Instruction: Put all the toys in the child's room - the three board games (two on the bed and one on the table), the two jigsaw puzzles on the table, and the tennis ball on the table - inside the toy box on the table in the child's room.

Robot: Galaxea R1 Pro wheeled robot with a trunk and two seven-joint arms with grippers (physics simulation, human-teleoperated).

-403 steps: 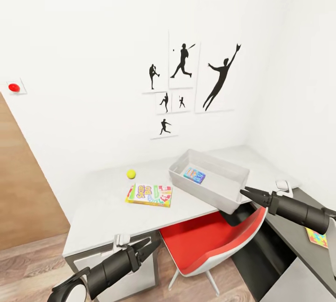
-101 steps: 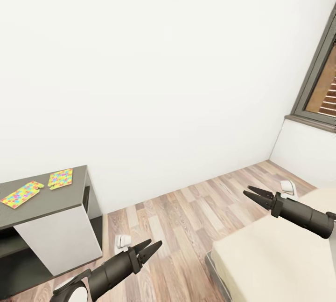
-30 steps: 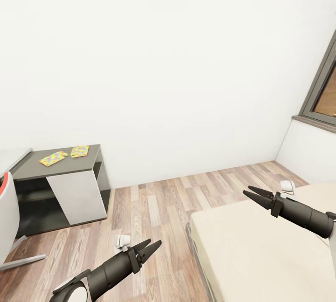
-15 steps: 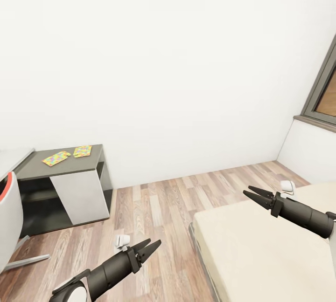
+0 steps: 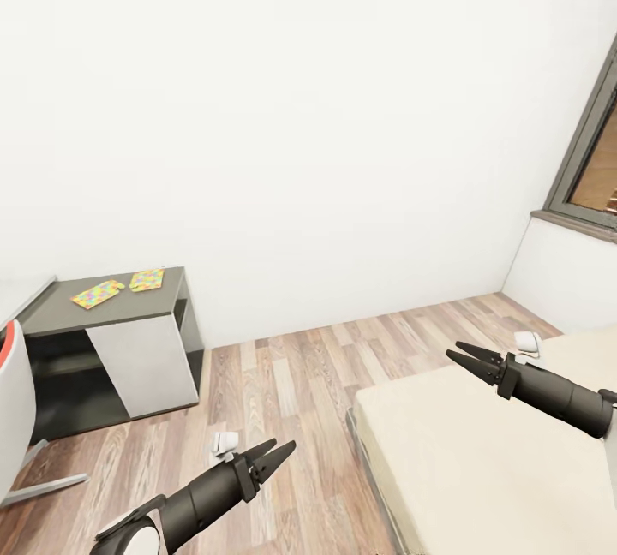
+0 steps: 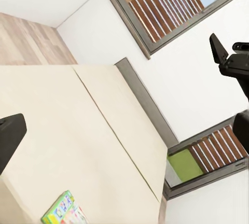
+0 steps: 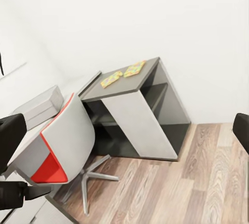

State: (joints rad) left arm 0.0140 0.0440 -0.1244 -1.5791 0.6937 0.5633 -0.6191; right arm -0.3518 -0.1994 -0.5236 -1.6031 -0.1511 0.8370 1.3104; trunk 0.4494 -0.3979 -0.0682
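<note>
Both end effectors, left (image 5: 276,455) and right (image 5: 465,356), open and empty. Two puzzles (image 5: 117,288) remain on the surface; one game (image 6: 66,211) lies at the bed's (image 5: 480,461) edge. Much left.

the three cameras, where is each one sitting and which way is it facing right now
Head view: high on the robot, looking down over floor, bed and shelf unit; left tool and right tool both show, open.
Left wrist view: on the left arm, facing the bed, a board game and windows; dark fingertips at the edges.
Right wrist view: on the right arm, facing the shelf unit, puzzles and chair.
Shared: head and right wrist views both show the shelf unit with the puzzles.
</note>
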